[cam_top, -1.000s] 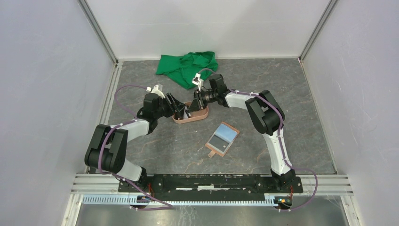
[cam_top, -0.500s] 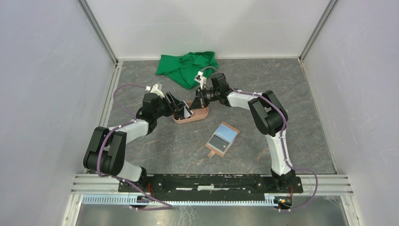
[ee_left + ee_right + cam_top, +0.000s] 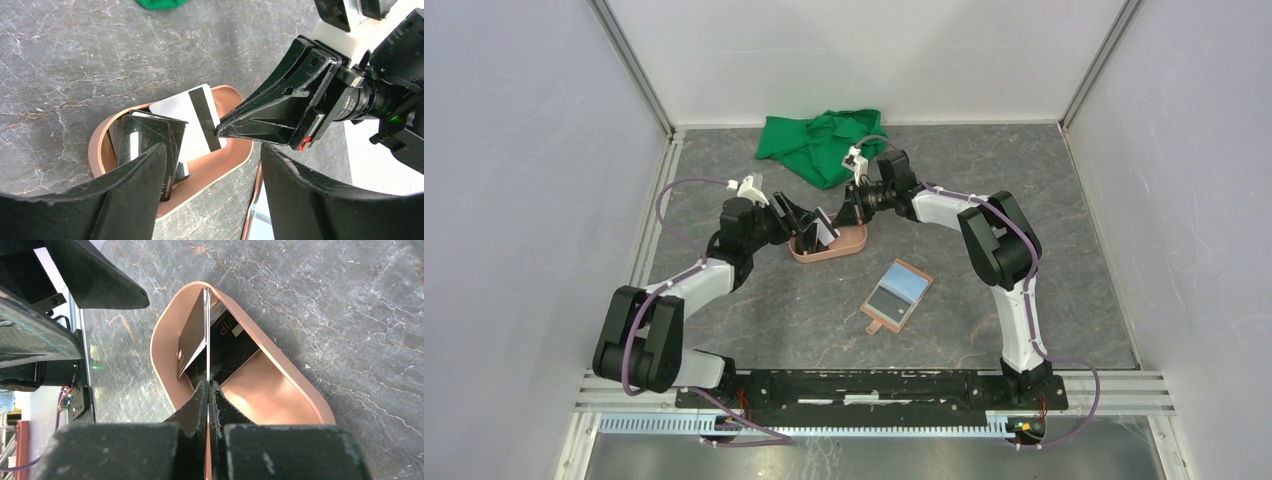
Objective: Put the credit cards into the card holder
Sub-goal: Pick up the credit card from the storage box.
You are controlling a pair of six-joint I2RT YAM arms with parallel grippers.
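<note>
- The left gripper (image 3: 212, 149), one of two, has its jaws spread wide and grips nothing. It hangs over the near end of the tray, with one finger over the dark cards and the other off to the side of the pile.
- One salmon-pink oval tray (image 3: 97, 147) sits directly below the left gripper on the grey marbled table (image 3: 65, 65).
- The dark cards (image 3: 147, 135), marked with thin gold lines, lie stacked askew in the tray. They are just ahead of the finger at the left of that gripper's own view. At least two can be counted, and any others underneath are hidden.
- One pale card (image 3: 175, 110) with a black magnetic stripe lies tilted across the dark ones. One of its edges is pinched in the tips of the right gripper.
- The right gripper (image 3: 208, 386) is clamped tight on that pale card. Its own camera sees the card edge-on, as a thin line running forward from the fingertips over the tray. The two grippers face each other tip to tip, near but apart.
- One crumpled green cloth (image 3: 819, 145) lies beyond both grippers, toward the back wall and clear of the tray.
- One tan card holder (image 3: 873, 324) lies open and flat on the near side of the right gripper, well apart from both grippers and the tray. Its short tab points toward the arm bases. Inside it shows a light blue panel and a dark grey one, but I cannot tell whether these are cards.
</note>
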